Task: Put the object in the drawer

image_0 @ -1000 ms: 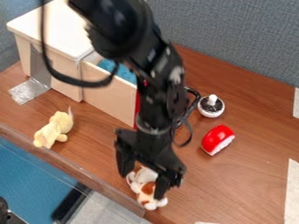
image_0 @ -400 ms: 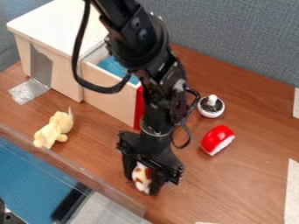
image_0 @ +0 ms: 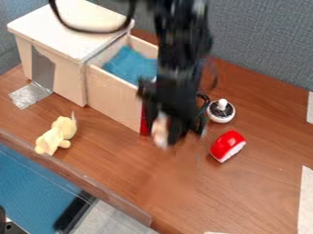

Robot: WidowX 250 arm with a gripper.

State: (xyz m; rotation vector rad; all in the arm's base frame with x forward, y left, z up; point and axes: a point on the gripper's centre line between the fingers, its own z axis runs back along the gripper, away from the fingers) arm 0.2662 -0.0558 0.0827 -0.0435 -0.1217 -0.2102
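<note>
Beside the open drawer [image_0: 114, 98], the end effector [image_0: 162, 138] clasps the pale toy [image_0: 160, 131] above the counter [image_0: 250, 196], presumably so it can be lowered in from overhead.

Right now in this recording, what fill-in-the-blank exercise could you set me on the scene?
The drawer stands ____. The material inside it is ____. The end effector holds a soft toy ____ the drawer, not in it. The other soft toy, lying on the table, is ____.

Missing words: open; blue; outside; yellow.
</note>
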